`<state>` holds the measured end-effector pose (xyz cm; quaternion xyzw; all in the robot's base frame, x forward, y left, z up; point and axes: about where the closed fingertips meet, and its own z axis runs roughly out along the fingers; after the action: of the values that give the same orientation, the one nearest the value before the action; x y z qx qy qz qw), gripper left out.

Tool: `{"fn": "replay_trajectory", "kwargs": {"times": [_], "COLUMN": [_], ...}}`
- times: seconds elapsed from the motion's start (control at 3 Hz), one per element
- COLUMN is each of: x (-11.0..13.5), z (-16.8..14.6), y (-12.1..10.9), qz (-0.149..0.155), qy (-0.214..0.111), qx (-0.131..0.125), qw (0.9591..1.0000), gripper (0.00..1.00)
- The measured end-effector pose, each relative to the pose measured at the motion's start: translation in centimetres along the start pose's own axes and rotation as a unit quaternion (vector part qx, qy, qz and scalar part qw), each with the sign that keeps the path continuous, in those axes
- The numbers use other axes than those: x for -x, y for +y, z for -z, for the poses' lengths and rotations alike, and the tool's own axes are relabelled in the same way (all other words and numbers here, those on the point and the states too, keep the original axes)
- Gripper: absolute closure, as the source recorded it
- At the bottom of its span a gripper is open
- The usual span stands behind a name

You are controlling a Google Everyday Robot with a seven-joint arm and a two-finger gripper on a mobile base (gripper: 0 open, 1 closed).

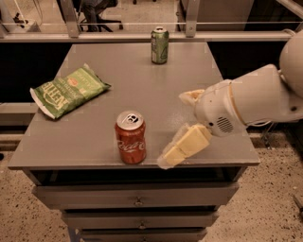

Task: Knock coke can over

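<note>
- The grey table (142,90) fills the centre of the camera view; its near edge sits above a stack of drawers (94,194).
- The speckled floor (270,203) shows at the lower left and lower right of the table.
- A metal rail (118,36) runs along the far edge of the table, with upright posts rising from it.
- A green chip bag (68,90) lies flat on the left part of the table, well apart from the cans.
- The coke can (130,137) stands upright near the front edge, slightly left of centre, with its silver top and pull tab facing up.
- A green can (159,45) stands upright near the far edge, well apart from the coke can.
- The gripper (173,129) hangs over the front right part of the table, just beside the coke can on its right and not touching it.
- The gripper's fingers (185,144) are spread and hold nothing.
- The white arm (251,101) is cut off at the right edge.
- The lowest drawer is cut off at the bottom edge.
- The room beyond the rail is dim; a chair base (94,9) is only partly visible.
</note>
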<state>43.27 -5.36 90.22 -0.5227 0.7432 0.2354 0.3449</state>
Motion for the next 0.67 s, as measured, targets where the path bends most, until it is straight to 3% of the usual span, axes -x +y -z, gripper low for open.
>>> {"fn": "replay_trajectory", "kwargs": {"times": [0.33, 0.67], "x": [0.6, 1.4], "z": [-4.7, -7.7], "y": [1.7, 1.6], "qz": [-0.005, -0.005], "qy": [-0.034, -0.057], "qx": [0.021, 0.022], "qw": [0.9992, 0.9981], "gripper": [0.00, 0.00]}}
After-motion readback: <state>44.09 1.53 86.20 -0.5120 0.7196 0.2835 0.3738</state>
